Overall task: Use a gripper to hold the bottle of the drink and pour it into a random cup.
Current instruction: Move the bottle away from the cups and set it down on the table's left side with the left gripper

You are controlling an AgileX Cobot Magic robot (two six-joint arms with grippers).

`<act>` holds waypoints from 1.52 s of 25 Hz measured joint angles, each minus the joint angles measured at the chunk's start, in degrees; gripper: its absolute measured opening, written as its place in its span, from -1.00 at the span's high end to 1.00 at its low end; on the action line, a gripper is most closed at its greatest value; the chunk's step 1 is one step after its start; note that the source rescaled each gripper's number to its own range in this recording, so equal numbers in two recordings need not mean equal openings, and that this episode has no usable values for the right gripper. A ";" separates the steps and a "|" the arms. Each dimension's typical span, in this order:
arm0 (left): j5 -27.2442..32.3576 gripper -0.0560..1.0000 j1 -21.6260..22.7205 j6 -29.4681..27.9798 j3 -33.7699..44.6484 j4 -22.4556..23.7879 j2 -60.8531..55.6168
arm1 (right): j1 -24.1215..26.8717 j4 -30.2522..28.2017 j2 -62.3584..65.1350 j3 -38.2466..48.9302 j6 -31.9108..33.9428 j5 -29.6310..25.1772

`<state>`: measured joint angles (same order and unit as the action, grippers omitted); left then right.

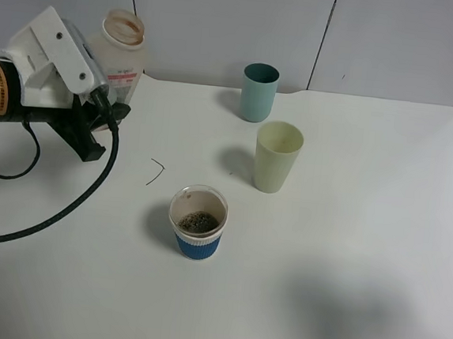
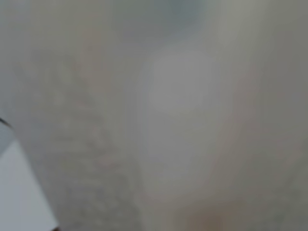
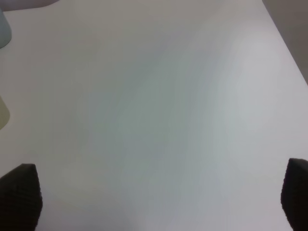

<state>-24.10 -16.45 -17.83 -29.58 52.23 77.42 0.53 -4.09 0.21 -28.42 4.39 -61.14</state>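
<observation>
The left pincer (image 1: 93,148) closed tight beside the bottle (image 1: 123,49), hold unclear; the blue-sleeved cup (image 1: 196,245) contains dark grainy bits.

The right gripper (image 3: 159,202) hangs over the white table (image 3: 159,96) — its 2 dark ribbed fingertips (image 3: 19,197) spread wide apart.

Teal cup (image 1: 259,92) stands behind pale green cup (image 1: 277,156) — both upright.
</observation>
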 joint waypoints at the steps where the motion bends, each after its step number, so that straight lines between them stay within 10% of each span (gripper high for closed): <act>1: -1.66 0.89 0.41 2.09 0.00 -2.68 0.65 | 0.00 0.00 0.00 0.00 0.00 0.00; 14: -29.24 0.89 1.17 19.18 5.04 -32.44 14.33 | 0.00 0.00 0.00 0.00 0.00 0.00; 21: -34.16 0.89 1.17 26.76 8.25 -42.89 15.45 | 0.00 0.00 0.00 0.00 0.00 0.00; 38: -44.49 0.89 1.17 28.95 9.35 -45.88 28.17 | 0.00 0.00 0.00 0.00 0.00 0.00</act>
<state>-68.60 -15.28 11.12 -20.23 6.35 105.59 0.53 -4.09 0.21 -28.42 4.39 -61.14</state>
